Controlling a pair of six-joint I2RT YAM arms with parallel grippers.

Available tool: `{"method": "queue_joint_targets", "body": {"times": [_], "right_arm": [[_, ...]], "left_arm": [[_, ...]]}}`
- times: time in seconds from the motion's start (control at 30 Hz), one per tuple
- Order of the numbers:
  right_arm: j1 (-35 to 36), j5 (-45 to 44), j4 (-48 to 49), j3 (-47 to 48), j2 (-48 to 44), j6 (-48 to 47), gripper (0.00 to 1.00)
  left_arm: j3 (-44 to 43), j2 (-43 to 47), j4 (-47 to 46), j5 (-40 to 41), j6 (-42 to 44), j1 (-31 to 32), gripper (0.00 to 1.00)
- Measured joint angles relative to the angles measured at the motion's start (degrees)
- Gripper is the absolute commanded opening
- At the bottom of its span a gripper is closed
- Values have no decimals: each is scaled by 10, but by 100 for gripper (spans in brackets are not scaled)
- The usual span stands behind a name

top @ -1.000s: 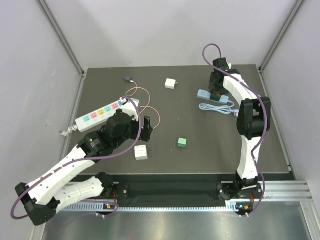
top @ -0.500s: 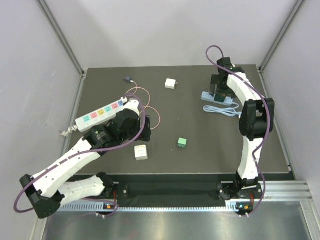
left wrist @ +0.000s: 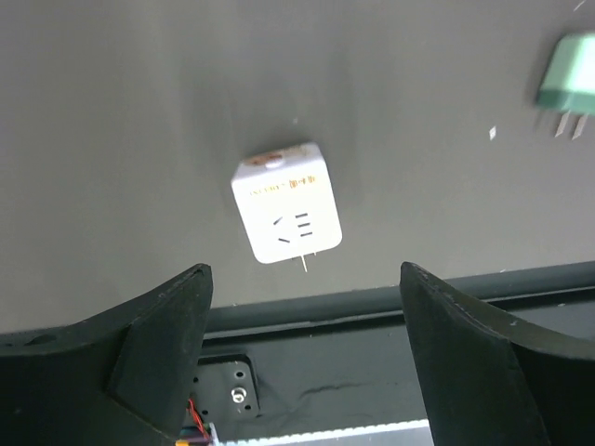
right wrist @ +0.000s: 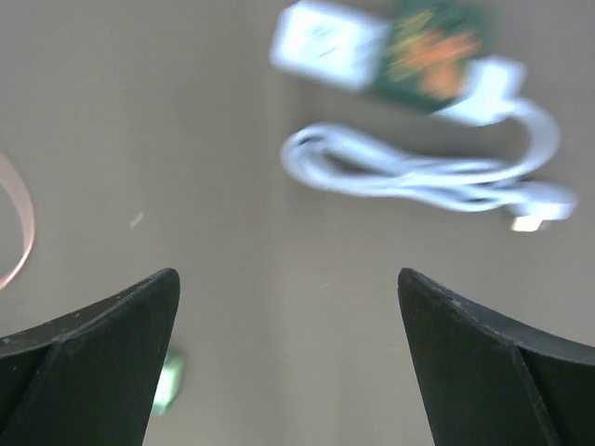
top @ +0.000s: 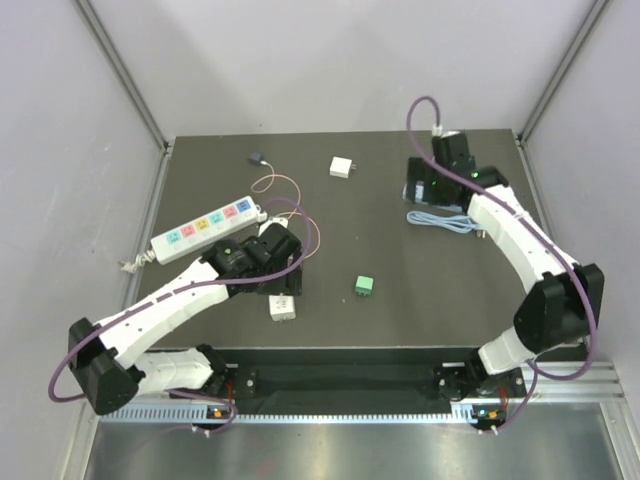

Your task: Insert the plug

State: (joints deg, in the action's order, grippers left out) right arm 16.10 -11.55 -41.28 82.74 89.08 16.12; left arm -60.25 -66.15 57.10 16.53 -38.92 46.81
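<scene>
A white power strip (top: 205, 228) with coloured sockets lies at the left of the dark mat. A white cube adapter (top: 283, 306) lies near the front edge and also shows in the left wrist view (left wrist: 285, 203). My left gripper (top: 290, 276) hovers just behind it, open and empty (left wrist: 305, 271). A green plug (top: 363, 286) lies to its right and also shows in the left wrist view (left wrist: 569, 74). My right gripper (top: 416, 188) is open and empty (right wrist: 286, 275) above the mat, beside a pale blue power strip with its coiled cable (right wrist: 418, 172).
A white plug (top: 343, 167) and a small black plug (top: 257, 157) lie at the back. A thin pink cable (top: 285, 200) loops beside the strip. The coiled pale cable (top: 440, 220) lies at the right. Grey walls enclose the mat.
My left gripper has moved nearer, to above the white cube adapter. My right arm has swung its elbow out right and the gripper has drawn back from the pale blue power strip.
</scene>
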Motion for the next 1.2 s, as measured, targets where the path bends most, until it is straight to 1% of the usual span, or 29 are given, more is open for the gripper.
{"method": "queue_joint_targets", "body": {"times": [0.07,0.13,0.17,0.27,0.33,0.43,0.53,0.57,0.6,0.67,0.77,0.9,0.97,1.2], "right_arm": [[38,19,18,-52,-30,9,100],[72,39,27,-94,-47,19,99],[83,49,33,-115,-55,24,99],[93,71,47,-174,-82,40,100],[91,77,45,-201,-107,48,100],[68,95,52,-225,-156,61,100],[19,124,61,-234,-193,65,99],[-14,134,65,-236,-201,65,99],[-33,141,67,-240,-210,65,99],[-57,152,69,-249,-228,66,99],[-70,179,70,-261,-256,67,100],[-78,209,74,-272,-282,75,99],[-83,221,77,-272,-281,80,99],[-91,250,81,-271,-274,91,99]], "left_arm": [[10,-19,-2,-17,-5,0,85],[15,-40,-2,-28,-9,0,80],[14,-53,-2,-31,-11,0,80],[8,-88,-3,-36,-12,3,79],[-2,-101,-16,-55,-2,5,77],[-24,-106,-63,-93,14,8,77],[-57,-132,-118,-112,28,13,77],[-64,-142,-134,-114,31,14,77],[-71,-156,-152,-116,35,17,78],[-80,-189,-184,-117,45,24,81],[-98,-246,-216,-124,59,40,82],[-129,-314,-249,-129,73,66,81],[-137,-337,-263,-127,77,77,79],[-151,-396,-297,-113,80,104,75]]}}
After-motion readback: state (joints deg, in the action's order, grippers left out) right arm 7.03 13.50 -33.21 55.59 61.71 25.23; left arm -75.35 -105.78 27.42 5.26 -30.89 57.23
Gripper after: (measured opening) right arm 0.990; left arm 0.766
